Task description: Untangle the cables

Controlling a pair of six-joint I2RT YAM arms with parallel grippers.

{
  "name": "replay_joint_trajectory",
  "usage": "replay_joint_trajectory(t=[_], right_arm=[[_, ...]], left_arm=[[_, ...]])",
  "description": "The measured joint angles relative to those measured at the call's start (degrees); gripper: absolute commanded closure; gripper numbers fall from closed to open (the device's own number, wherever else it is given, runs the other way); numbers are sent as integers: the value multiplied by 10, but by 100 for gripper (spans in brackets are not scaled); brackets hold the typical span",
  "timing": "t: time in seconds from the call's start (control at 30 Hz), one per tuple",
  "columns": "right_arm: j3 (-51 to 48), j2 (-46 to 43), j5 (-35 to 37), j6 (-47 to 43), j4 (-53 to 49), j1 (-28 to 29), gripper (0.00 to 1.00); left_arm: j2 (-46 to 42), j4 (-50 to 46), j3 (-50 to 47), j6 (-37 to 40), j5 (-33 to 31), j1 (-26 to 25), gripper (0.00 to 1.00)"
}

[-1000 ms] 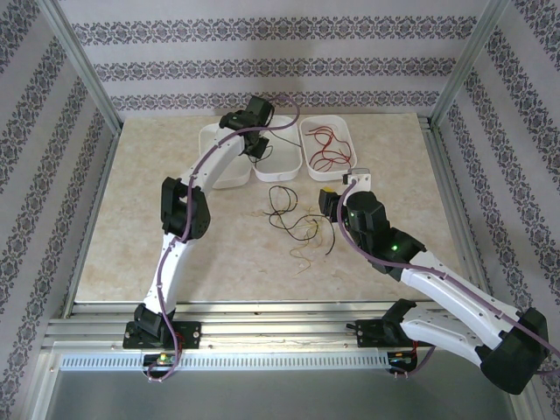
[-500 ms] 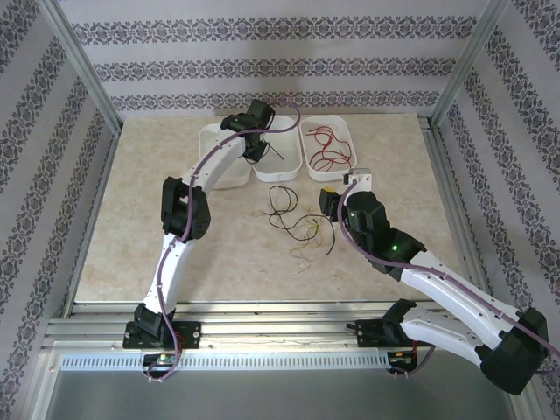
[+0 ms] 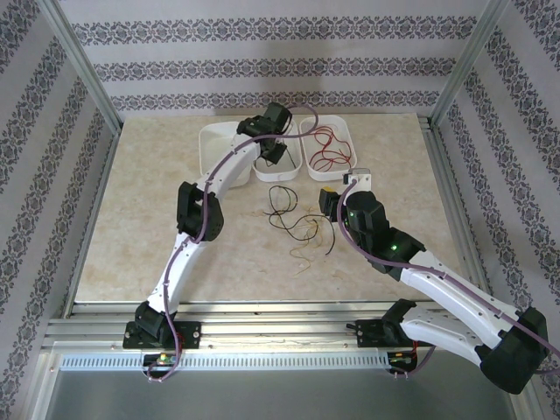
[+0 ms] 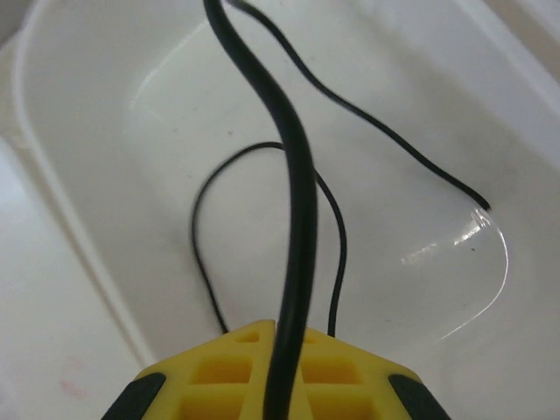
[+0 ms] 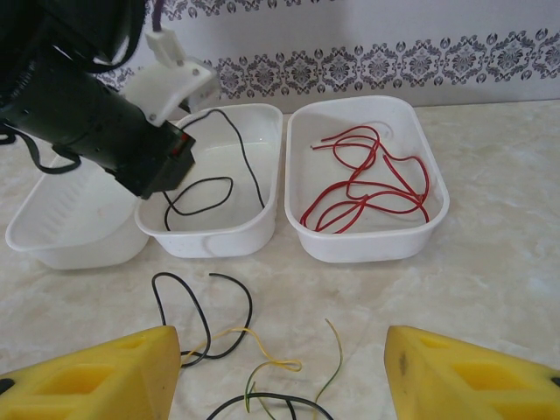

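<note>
- Bright, soft, even light throughout; shadows are faint.
- Left wrist view: a glare streak at lower right on the white tray [image 4: 464, 241]; the nearest black cable [image 4: 300, 192] is blurred.

We look down into a glossy white tray [image 4: 105, 175] that takes up most of the frame. At the bottom centre, the left gripper [image 4: 284, 372] has its yellow fingers [image 4: 219, 376] pressed together on a black cable [image 4: 297, 219], which rises, thick and slightly blurred, to the top centre. Behind it, on the tray floor, a thin black loop [image 4: 194, 219] lies mid-frame. Another black strand [image 4: 385, 133] slants from the top down to the right, its loose end beside a bright reflection.
</note>
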Motion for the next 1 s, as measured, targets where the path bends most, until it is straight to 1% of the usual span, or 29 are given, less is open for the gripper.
replay_joint_trajectory(t=[0.17, 0.3, 0.33, 0.37, 0.4, 0.43, 0.5, 0.7, 0.83, 0.9, 0.93, 1.0], right_arm=[[0, 6, 0, 0, 0, 0, 36], [0, 15, 0, 0, 0, 0, 36], [0, 16, 0, 0, 0, 0, 36], [0, 17, 0, 0, 0, 0, 36], [0, 18, 0, 0, 0, 0, 36], [0, 18, 0, 0, 0, 0, 35], [0, 18, 0, 0, 0, 0, 35], [0, 18, 0, 0, 2, 0, 35], [0, 19, 0, 0, 6, 0, 35], [0, 21, 0, 0, 7, 0, 35], [0, 21, 0, 0, 8, 0, 35], [0, 21, 0, 0, 10, 0, 35]], left_arm=[[23, 0, 0, 0, 17, 0, 100], [30, 4, 0, 0, 37, 0, 89], [30, 5, 0, 0, 39, 0, 86], [30, 6, 0, 0, 41, 0, 78], [30, 8, 0, 0, 43, 0, 68], [30, 10, 0, -1, 45, 0, 60], [30, 11, 0, -2, 49, 0, 49], [27, 15, -1, -9, 60, 0, 31], [-1, 15, -17, -15, 63, 0, 19], [-31, 18, -38, -20, 62, 0, 18], [-47, 22, -50, -21, 62, 0, 20], [-80, 35, -75, -25, 56, 0, 28]])
